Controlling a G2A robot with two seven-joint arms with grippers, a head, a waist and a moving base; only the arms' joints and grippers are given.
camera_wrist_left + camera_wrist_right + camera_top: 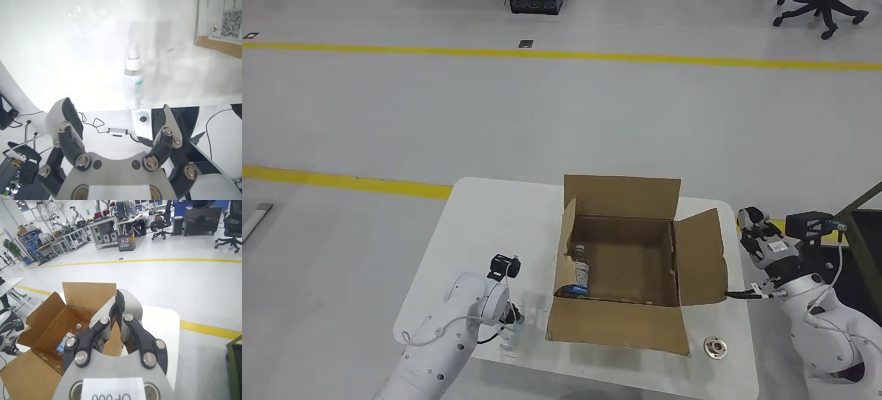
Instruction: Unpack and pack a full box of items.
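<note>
Camera positions, as I see them from the remote station:

- **Top view:** I look down and forward from above the arms. The counter (482, 215) and box (622, 325) are near, and the floor (542, 120) lies beyond.
- **Left wrist view:** I sit close over the near left of the counter (56, 56), sighting past the left claw (116, 104). One corner of the box (208, 42) enters.
- **Right wrist view:** I look from the right of the box (37, 370), past the right claw (119, 298), facing left and far.
- **Shared:** the box is in all three views. The bottle (580, 272) (70, 337) inside it is in the top and right wrist views.
</note>
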